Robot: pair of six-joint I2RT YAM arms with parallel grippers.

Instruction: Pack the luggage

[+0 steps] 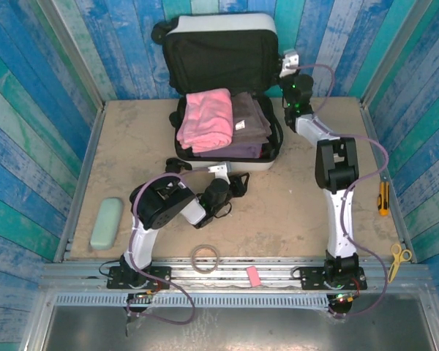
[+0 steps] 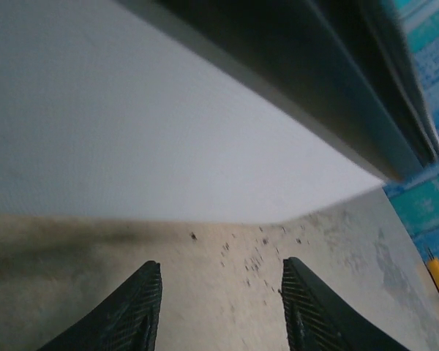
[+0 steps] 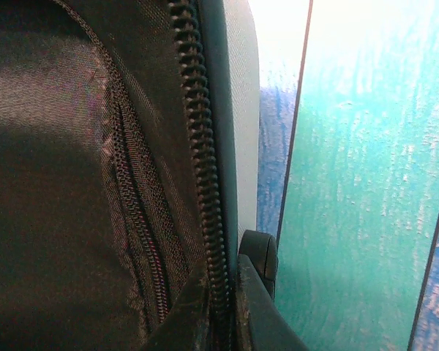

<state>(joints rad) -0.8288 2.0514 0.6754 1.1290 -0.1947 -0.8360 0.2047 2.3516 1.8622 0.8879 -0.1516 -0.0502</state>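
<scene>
Jaws of the right gripper (image 3: 221, 300) clench the zipper rim (image 3: 203, 183) of the upright lid (image 1: 219, 55). The luggage (image 1: 234, 164) lies open at twelve o'clock on the surface (image 1: 293, 212). Left gripper (image 2: 219, 292) jaws gape empty at its six-o'clock wall.

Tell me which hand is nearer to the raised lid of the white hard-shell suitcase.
Right. The right hand is pinched on the zipper edge of the raised lid of the white hard-shell suitcase; the left hand is open, low beside the suitcase's front, away from the lid.
</scene>
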